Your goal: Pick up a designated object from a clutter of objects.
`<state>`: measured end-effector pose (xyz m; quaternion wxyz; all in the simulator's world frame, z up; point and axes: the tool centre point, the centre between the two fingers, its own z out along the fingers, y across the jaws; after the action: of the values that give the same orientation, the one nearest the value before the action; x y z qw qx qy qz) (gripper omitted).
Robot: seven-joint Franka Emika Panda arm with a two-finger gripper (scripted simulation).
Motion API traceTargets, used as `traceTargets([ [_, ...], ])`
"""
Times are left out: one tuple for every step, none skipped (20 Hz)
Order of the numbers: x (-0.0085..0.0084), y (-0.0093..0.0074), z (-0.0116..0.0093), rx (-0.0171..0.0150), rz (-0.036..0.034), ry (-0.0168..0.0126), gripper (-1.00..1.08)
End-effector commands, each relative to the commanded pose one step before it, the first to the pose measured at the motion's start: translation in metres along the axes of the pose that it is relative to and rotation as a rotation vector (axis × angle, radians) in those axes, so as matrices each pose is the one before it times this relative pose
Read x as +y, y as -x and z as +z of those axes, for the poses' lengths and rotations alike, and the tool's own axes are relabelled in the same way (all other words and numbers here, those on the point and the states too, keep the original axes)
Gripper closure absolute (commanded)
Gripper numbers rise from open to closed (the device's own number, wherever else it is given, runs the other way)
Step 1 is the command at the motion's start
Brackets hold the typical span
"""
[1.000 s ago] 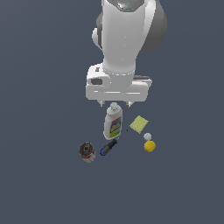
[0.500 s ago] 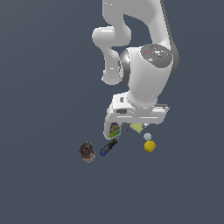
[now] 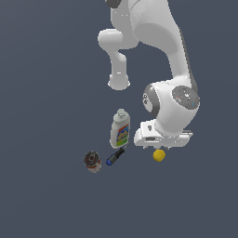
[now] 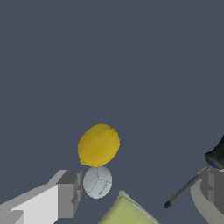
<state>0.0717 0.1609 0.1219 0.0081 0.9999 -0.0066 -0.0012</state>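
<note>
From the exterior view, the white arm bends down over the dark floor, and its wrist block sits low just above the lemon, which peeks out at the 6 o'clock edge of the hand. The fingers are hidden under the wrist housing here, so I cannot tell from this side how wide they stand. The white bottle [image 3: 120, 129] lies just at 9 o'clock of the hand, its cap pointing toward 12. The blue-black screwdriver [image 3: 115, 157] lies at the bottle's 6 o'clock, close to its base, slanted. The dark can [image 3: 92, 161] stands at 9 o'clock of the screwdriver, a little apart. The sponge and the white ball are covered by the arm in this view.

In the wrist view, the gripper [image 4: 138, 188] is spread wide, one grey fingertip [image 4: 68, 192] on one side and the other at the far edge, with nothing held between them. The lemon lies on the floor beyond the nearer fingertip, not between the two. The tiny white ball [image 4: 97, 181] touches it at its 6 o'clock and sits just beside that fingertip. A corner of the pale-yellow sponge [image 4: 125, 211] shows at 5 o'clock of the white ball, very near it. The screwdriver's dark handle and thin shaft show by the other finger.
</note>
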Motion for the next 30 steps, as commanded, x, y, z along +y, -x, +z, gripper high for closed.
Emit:
traceTargets([
  [-0.01395,-0.00087,0.01566,0.00215,0.0023,-0.00578,-0.92],
  [-0.00446,0.00012,0.00515,0.00009,0.00041,-0.00191,-0.92],
  [-0.004,0.00019,0.00465,0.00005,0.00037,-0.00165,-0.92],
  [-0.00352,0.00022,0.00411,0.00002,0.00035,-0.0015,-0.92],
  [-0.00304,0.00023,0.00358,0.0,0.00033,-0.00134,-0.92],
  [-0.00256,0.00023,0.00303,-0.00001,0.00029,-0.00116,-0.92],
  [-0.00209,0.00021,0.00249,-0.00002,0.00025,-0.00095,-0.92],
  [-0.00158,0.00016,0.0019,-0.00002,0.00025,-0.00094,-0.92],
  [-0.00129,0.00016,0.00149,0.0,0.0,0.0,-0.92],
  [-0.00061,0.00006,0.00077,-0.00002,0.00018,-0.00067,-0.92],
  [-0.00026,0.00003,0.0003,0.0,0.0,0.0,-0.92],
  [0.00101,0.00044,-0.00111,-0.00132,-0.00111,0.00059,-0.92],
  [-0.00001,0.00001,0.0004,0.0,0.0,0.0,-0.92],
  [-0.00003,0.00002,0.00121,0.0,0.0,0.0,-0.92],
  [-0.00005,0.00003,0.002,0.0,0.0,0.0,-0.92],
  [-0.00007,0.00005,0.0028,0.0,0.0,0.0,-0.92],
  [-0.00008,0.00008,0.00358,0.0,0.0,0.0,-0.92],
  [-0.00009,0.00011,0.00436,0.0,0.0,0.0,-0.92],
  [-0.0001,0.00014,0.00511,0.0,0.0,0.0,-0.92],
  [0.0001,0.00014,0.00546,0.00054,0.00033,-0.00028,-0.92],
  [-0.00012,0.00019,0.00623,0.0,0.0,0.0,-0.92],
  [-0.00012,0.00014,0.00548,0.0,0.0,0.0,-0.92],
  [0.0001,0.00002,0.00424,0.00053,0.00033,-0.00029,-0.92],
  [-0.00013,-0.00002,0.00377,0.0,0.0,0.0,-0.92],
  [-0.00014,-0.00013,0.0029,0.0,0.0,0.0,-0.92],
  [-0.00016,-0.00023,0.00205,0.0,0.0,0.0,-0.92],
  [-0.00017,-0.00032,0.00123,0.0,0.0,0.0,-0.92],
  [-0.00016,-0.00034,0.0005,0.0,0.0,0.0,-0.92],
  [0.00029,-0.00026,-0.00015,0.0003,0.00058,-0.00024,-0.92],
  [0.0,0.0,0.0,0.0,0.0,0.0,1.08],
])
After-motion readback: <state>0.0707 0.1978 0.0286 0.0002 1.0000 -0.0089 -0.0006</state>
